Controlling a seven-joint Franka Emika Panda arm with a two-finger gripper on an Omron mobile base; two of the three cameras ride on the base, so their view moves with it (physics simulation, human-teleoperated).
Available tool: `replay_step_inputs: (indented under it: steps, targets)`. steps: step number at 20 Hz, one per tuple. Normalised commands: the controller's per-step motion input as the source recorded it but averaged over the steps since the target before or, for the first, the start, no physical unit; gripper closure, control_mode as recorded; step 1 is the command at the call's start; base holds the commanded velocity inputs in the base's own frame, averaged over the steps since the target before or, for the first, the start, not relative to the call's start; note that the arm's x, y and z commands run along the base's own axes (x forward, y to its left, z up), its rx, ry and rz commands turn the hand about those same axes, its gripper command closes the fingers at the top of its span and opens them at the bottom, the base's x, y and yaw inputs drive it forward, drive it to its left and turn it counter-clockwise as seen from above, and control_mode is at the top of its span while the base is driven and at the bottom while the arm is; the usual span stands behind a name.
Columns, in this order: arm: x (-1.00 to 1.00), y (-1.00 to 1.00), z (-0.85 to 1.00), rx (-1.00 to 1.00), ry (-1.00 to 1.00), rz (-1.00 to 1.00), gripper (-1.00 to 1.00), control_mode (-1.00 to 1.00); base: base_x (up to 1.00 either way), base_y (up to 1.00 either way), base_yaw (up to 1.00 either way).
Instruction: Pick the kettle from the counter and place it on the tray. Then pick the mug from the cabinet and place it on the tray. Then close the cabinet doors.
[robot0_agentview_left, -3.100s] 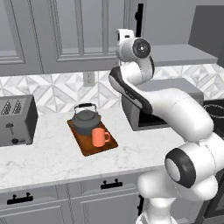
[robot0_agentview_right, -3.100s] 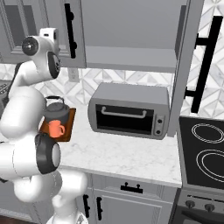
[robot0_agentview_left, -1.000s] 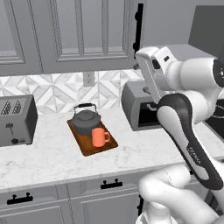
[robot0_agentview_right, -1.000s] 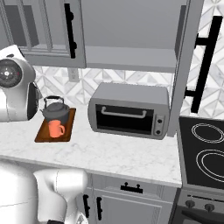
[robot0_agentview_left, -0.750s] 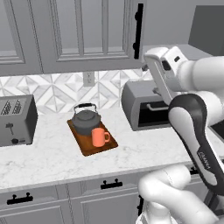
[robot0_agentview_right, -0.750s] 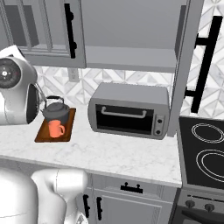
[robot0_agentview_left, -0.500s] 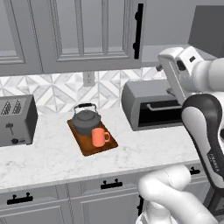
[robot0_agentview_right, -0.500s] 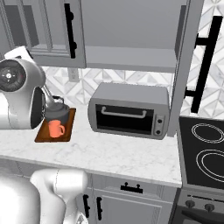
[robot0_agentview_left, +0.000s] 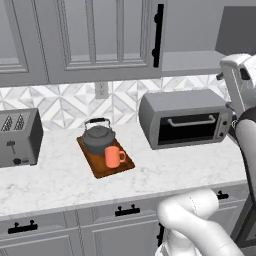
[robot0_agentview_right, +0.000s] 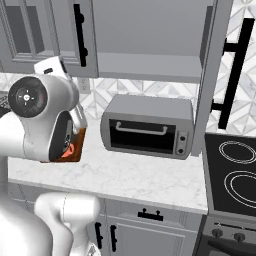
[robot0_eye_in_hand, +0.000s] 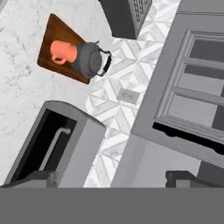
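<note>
Kettle (robot0_agentview_left: 98, 138) and mug (robot0_agentview_left: 114, 157) sit together on the tray (robot0_agentview_left: 120, 169), on the counter (robot0_agentview_left: 60, 185). Remaining job: the cabinet doors. One door (robot0_agentview_right: 215, 75) juts open beside the toaster oven (robot0_agentview_right: 147, 126). Gripper (robot0_eye_in_hand: 109, 178) hangs with fingers spread wide, holding nothing. Risk now, I'd say: the swinging arm clips the oven or misses the door edge.

Tray (robot0_agentview_left: 100, 165): reddish-brown wood, matt. Kettle (robot0_agentview_left: 97, 139): dark grey metal, dull sheen. Mug (robot0_agentview_left: 113, 157): smooth orange. Counter (robot0_agentview_left: 60, 185): white marble-look, faint grey veins. Cabinet doors (robot0_agentview_left: 105, 35): matt grey panels, black bar handles.
</note>
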Motion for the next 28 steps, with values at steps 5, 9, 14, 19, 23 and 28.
replay_step_inputs:
  steps: [5,9,14,19,23,28]
  targets:
    - [-0.20,-0.75,0.06,0.09,0.00,-0.27,-1.00,-1.00,0.00,0.00,0.00]
    - [-0.34,-0.68,0.09,0.12,0.00,-0.30,-1.00,-1.00,0.00,0.00,0.00]
    - [-0.44,-0.61,0.10,0.08,-0.06,-0.25,-1.00,-1.00,0.00,0.00,0.00]
    - [-0.60,-0.59,0.11,0.07,-0.05,-0.17,-1.00,-1.00,0.00,0.00,0.00]
    - [-0.59,-0.57,0.13,0.05,-0.01,-0.15,-1.00,-1.00,0.00,0.00,0.00]
    - [-0.48,-0.54,0.00,0.00,-0.01,-0.19,-1.00,-1.00,0.00,0.00,0.00]
